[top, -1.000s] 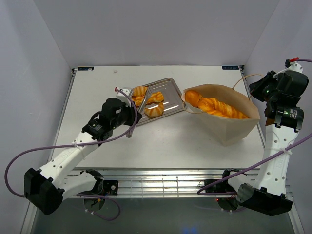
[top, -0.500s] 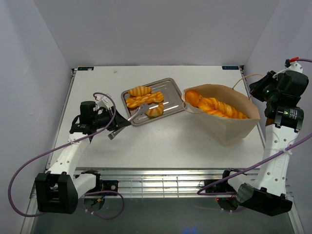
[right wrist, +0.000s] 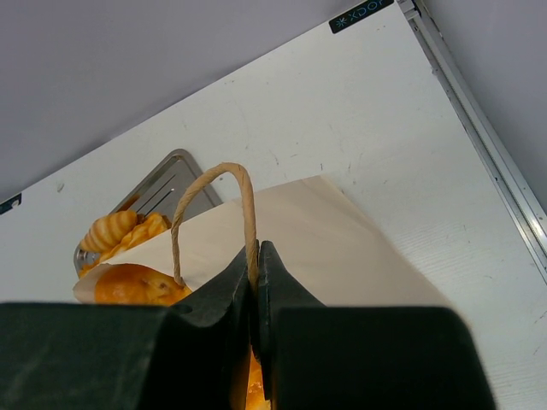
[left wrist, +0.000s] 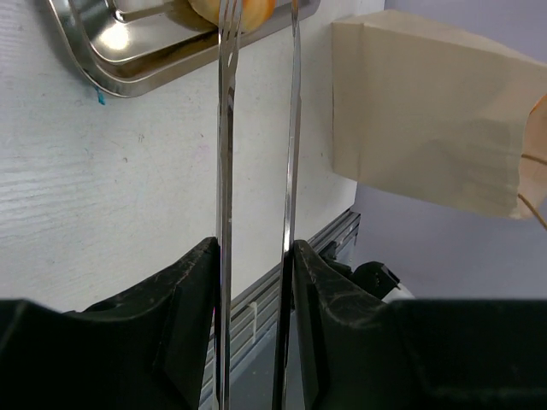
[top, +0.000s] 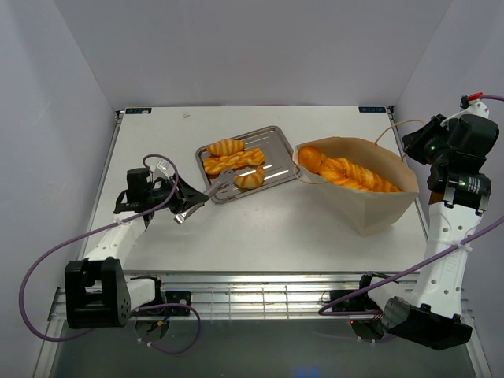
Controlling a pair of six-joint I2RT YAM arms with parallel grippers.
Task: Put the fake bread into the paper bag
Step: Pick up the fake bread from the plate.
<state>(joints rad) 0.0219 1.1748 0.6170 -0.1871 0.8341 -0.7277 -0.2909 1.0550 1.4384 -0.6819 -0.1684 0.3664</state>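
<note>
Bright, even light; glare on the tray [left wrist: 137,60]; left gripper [left wrist: 254,248] dark, blurred.

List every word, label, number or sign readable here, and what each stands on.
"xoqo", roughly, beside a small star logo: dark sticker on the table, at its far edge, right wrist view; tilted, so uncertain.
Too small to read: far-left sticker, top view.
No text visible on the paper bag or tray.
</note>
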